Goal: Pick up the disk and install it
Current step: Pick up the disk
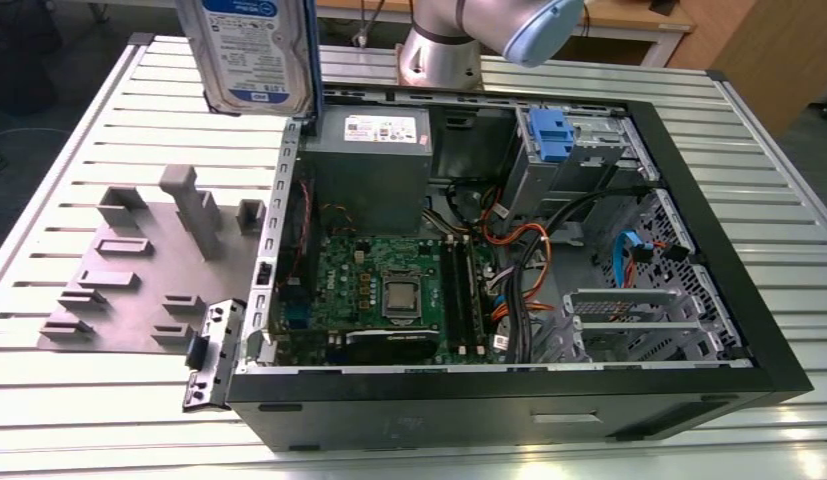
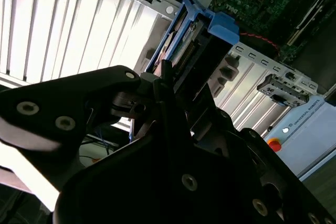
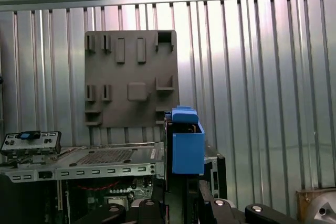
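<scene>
Closest to the exterior camera, raised in the air: the disk (image 1: 260,55), upright, with its white-and-blue label facing the lens and a blue carrier rail down the edge on the exterior view's right. Sits above the far corner of the open computer case (image 1: 733,300) on the exterior view's left, lower edge over the case wall. Gripped by the gripper (image 2: 167,85), with black fingers (image 2: 157,83) closed on the drive in the second wrist view. Blue end handle (image 2: 223,24) points toward the wrist, away from the case below.

Just beside the disk in the exterior view, inside the case: grey power-supply box (image 1: 373,165) with a white sticker. Below that, green motherboard (image 1: 373,285) lying flat, with orange and black cables (image 1: 520,240) running beside it. At the case's far corner on the exterior view's right, a second blue-handled drive carrier (image 1: 549,135) seated in its metal bay.

Outside the case, on the exterior view's left: grey fixture plate (image 1: 133,270) with raised blocks and slots, lying flat on the slatted aluminium table (image 1: 93,410). Near the plate's front corner, a small metal bracket (image 1: 213,350) leaning at the case's edge. Behind the case, the arm's pale base (image 1: 440,55).
</scene>
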`<act>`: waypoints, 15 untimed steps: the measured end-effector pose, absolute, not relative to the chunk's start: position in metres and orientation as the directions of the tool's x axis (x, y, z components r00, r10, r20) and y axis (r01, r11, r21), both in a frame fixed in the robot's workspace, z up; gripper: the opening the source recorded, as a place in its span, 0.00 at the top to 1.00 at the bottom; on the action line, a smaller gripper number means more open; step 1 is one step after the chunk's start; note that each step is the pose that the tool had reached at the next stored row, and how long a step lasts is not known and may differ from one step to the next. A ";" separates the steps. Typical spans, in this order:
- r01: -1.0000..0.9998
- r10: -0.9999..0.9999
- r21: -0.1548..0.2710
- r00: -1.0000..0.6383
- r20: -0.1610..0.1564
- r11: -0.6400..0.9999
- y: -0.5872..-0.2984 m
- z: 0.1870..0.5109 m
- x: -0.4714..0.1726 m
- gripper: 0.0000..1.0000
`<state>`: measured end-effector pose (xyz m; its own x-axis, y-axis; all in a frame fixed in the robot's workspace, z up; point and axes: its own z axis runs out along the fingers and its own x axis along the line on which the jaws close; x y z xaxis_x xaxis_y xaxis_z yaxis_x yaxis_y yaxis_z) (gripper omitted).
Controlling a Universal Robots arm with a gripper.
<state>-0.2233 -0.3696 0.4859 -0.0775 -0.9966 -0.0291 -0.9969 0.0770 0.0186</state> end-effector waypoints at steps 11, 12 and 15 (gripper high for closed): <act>-0.997 -0.997 0.019 -0.078 -0.029 0.077 -0.370 0.486 -0.187 0.65; -0.997 -0.997 0.019 -0.077 -0.029 0.077 -0.370 0.486 -0.184 0.65; -0.997 -0.997 0.019 -0.078 -0.029 0.077 -0.370 0.486 -0.173 0.65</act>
